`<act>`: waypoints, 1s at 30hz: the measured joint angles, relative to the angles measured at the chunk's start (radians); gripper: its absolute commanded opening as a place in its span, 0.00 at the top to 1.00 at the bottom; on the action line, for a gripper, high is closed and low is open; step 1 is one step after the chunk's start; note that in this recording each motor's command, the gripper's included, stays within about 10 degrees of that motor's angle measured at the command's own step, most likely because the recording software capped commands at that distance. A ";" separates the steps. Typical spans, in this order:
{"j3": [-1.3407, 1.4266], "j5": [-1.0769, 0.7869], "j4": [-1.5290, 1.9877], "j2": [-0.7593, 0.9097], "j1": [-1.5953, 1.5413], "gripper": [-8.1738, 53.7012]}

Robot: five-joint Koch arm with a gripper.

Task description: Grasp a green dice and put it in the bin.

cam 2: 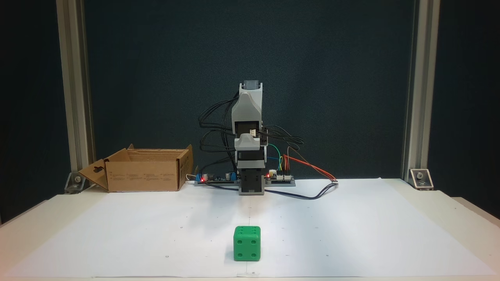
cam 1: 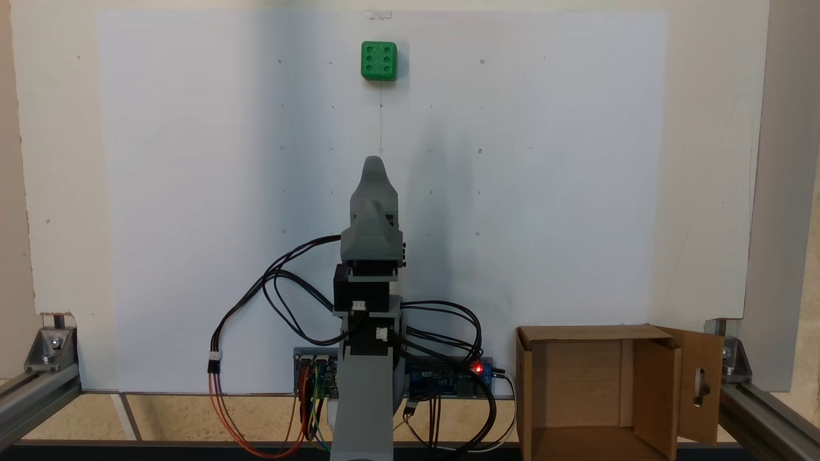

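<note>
A small grey hobby arm sits folded at the near edge of a white paper sheet in the fixed view taken from above, its fingers pointing toward 12 o'clock. Seen from this angle the two jaws lie one over the other, and in the other fixed view the fingers face the camera tucked against the arm, so whether they are parted or together cannot be told; nothing shows between them.

The green dice rests on the sheet at 12 o'clock from the arm, well apart from the fingers, with its six-pip face up. In the low frontal fixed view the green dice stands at 6 o'clock, nearest the camera, a four-pip face turned to the lens and directly in line with the arm's base.

The bin, a brown cardboard box with flaps raised, stands at roughly 4 o'clock in the view from above, beside the control boards, its slotted flap swung outward to the right. In the frontal view the bin sits at about 9 o'clock from the arm's base, on the desk near an aluminium frame post. Its inside looks empty.

Black, red and orange cables loop from the arm down to the boards, where a red light glows.
</note>
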 measured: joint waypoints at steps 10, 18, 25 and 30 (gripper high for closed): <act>0.000 -0.109 0.087 0.000 0.015 0.14; 0.000 -0.109 0.087 0.000 0.017 0.14; 0.000 -0.109 0.087 0.000 0.017 0.14; 0.000 -0.109 0.087 0.000 0.017 0.14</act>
